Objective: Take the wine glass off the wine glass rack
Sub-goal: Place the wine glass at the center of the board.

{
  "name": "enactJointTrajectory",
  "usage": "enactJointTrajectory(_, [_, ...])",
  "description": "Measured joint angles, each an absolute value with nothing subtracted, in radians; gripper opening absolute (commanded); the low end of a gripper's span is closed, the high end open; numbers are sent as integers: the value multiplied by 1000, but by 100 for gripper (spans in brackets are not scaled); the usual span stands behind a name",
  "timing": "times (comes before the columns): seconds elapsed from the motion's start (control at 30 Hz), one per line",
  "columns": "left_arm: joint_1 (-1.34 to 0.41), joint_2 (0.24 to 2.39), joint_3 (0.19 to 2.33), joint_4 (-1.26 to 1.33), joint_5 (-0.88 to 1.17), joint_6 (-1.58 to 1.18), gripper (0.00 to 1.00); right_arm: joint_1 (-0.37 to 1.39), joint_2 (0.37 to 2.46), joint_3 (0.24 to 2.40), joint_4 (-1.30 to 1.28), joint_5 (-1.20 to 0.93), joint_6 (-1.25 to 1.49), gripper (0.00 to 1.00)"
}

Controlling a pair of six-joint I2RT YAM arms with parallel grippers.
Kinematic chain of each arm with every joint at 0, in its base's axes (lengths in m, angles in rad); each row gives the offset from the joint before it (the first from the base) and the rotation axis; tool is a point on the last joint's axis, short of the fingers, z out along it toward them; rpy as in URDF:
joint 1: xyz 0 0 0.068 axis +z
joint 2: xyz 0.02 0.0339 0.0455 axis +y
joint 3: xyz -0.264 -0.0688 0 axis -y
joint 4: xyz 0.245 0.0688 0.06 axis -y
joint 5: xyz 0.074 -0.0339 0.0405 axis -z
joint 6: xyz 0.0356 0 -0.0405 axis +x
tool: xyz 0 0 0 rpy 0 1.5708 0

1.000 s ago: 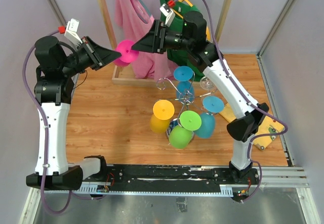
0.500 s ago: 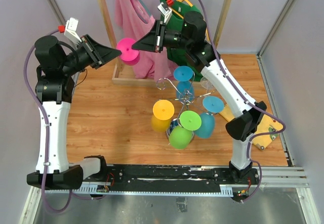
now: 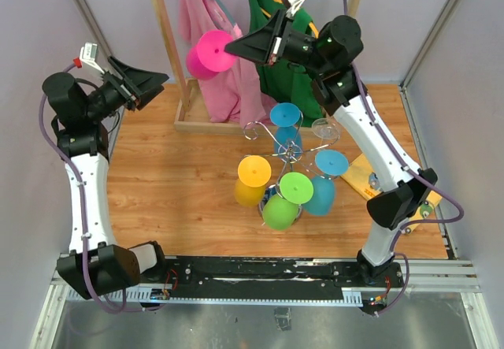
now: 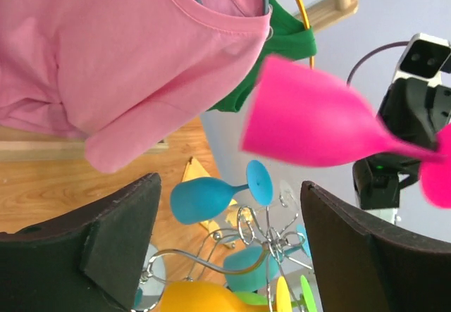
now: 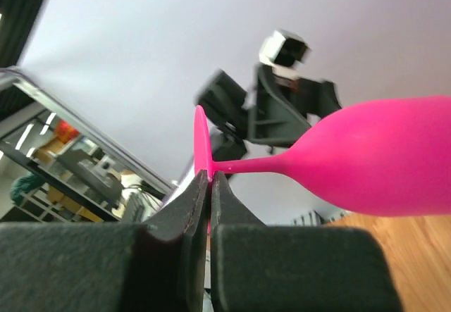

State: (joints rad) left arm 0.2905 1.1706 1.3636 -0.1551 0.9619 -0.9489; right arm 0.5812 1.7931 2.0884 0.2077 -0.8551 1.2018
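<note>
Your right gripper point(image 3: 233, 47) is pinching the pink wine glass point(image 3: 209, 51) by its thin round foot. In the right wrist view the two fingers point(image 5: 176, 220) are pressing together on the edge of that foot, and the stem and the bowl are reaching out sideways toward the right of the frame. In the top view the glass is hanging in the air at the upper centre of the frame, upside down in front of the pink shirt point(image 3: 224, 97). It is well apart from the wine glass rack point(image 3: 260, 133) and is touching no wire of it.

Your left gripper point(image 3: 161, 77) is waiting at the upper left of the top view. Its jaws are standing spread wide and are holding nothing. In the left wrist view the pink glass is showing at the upper right, beyond the two dark fingers point(image 4: 116, 248) and not between them.

The rack is standing in the centre of the wooden table point(image 3: 157, 176). It is carrying a blue glass point(image 3: 285, 115), a yellow glass point(image 3: 253, 172), a green glass point(image 3: 295, 187) and a teal glass point(image 3: 331, 162), with their round feet facing the camera. Behind it, at the top of the frame, the wooden rail point(image 3: 161, 26) is holding the pink shirt and a green shirt point(image 3: 279, 89).
</note>
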Motion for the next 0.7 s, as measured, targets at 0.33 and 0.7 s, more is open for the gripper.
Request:
enactJointTrajectory(0.33, [302, 1228, 1269, 373, 1042, -1325, 91, 556, 1802, 2080, 550, -856, 1481, 1])
enactJointTrajectory(0.7, [281, 1321, 1340, 672, 1042, -1524, 93, 556, 1832, 2043, 744, -846, 1623, 1])
